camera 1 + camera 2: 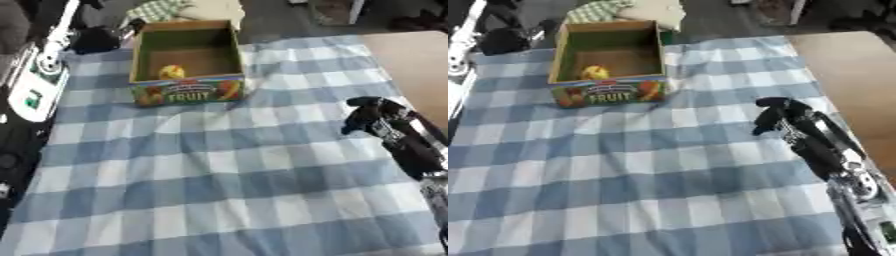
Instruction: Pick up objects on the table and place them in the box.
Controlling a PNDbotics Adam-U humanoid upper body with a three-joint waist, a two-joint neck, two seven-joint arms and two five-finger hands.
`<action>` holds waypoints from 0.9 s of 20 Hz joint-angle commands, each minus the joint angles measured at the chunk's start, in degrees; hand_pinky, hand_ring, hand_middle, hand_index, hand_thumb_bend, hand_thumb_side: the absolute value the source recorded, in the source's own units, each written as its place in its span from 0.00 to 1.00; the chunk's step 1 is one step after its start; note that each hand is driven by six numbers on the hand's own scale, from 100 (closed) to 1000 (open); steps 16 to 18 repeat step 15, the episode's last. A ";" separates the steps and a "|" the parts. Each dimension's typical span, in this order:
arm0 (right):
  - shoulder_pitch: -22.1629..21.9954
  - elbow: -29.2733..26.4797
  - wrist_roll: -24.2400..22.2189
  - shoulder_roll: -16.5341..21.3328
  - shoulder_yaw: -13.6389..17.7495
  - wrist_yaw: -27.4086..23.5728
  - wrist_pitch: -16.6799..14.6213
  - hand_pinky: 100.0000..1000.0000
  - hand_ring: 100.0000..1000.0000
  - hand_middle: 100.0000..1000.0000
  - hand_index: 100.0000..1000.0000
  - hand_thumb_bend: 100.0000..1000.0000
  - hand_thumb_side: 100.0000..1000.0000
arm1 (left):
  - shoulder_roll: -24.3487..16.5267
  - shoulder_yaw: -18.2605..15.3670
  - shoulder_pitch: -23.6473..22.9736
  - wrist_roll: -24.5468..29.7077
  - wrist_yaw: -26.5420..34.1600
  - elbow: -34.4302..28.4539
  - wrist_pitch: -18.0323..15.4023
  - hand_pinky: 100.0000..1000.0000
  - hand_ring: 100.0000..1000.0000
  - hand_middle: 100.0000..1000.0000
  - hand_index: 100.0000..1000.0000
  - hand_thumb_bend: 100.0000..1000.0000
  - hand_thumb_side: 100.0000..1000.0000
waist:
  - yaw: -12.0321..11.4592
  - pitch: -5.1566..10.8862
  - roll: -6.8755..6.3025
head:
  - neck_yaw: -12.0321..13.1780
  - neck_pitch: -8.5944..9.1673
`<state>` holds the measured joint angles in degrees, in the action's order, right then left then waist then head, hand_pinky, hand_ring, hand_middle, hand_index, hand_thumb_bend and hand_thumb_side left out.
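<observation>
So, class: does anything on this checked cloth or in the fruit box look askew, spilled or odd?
Nothing is spilled or damaged. The box stands upright with a yellow object inside. The cloth is slightly wrinkled. The right hand hangs curled over the cloth, holding nothing.

The yellow thing (171, 72) inside the box (187, 94) is too blurry to name, and the box's front wall hides its bottom part. The right hand (776, 116) is dark, but its fingers can be made out. The right arm (846, 172) runs off the picture's bottom edge. The counter (210, 190) is cut off at the bottom too.
</observation>
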<state>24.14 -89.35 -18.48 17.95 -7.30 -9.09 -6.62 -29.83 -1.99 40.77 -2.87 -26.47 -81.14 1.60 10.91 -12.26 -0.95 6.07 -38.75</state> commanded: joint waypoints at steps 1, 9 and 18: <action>0.50 -0.58 0.46 1.03 0.93 0.14 -0.13 0.66 0.52 0.50 0.77 0.00 0.55 | -1.51 -2.54 -3.74 -0.85 10.46 -9.64 2.60 0.78 0.58 0.55 0.67 0.43 0.49 | -0.42 1.30 0.01 | -0.47 -0.10; 0.20 -0.83 1.36 1.15 1.95 -0.22 -0.04 0.66 0.52 0.50 0.78 0.00 0.55 | 1.92 -6.50 -16.19 -0.86 22.50 -19.19 3.22 0.79 0.57 0.54 0.67 0.37 0.53 | -1.84 1.39 0.14 | -0.82 -1.08; -0.10 -0.93 1.83 1.20 2.39 -0.30 0.00 0.66 0.52 0.50 0.78 0.00 0.55 | 5.49 -7.78 -20.01 -0.95 24.15 -21.71 4.13 0.78 0.56 0.53 0.66 0.35 0.55 | -2.66 1.49 0.38 | -0.57 -1.66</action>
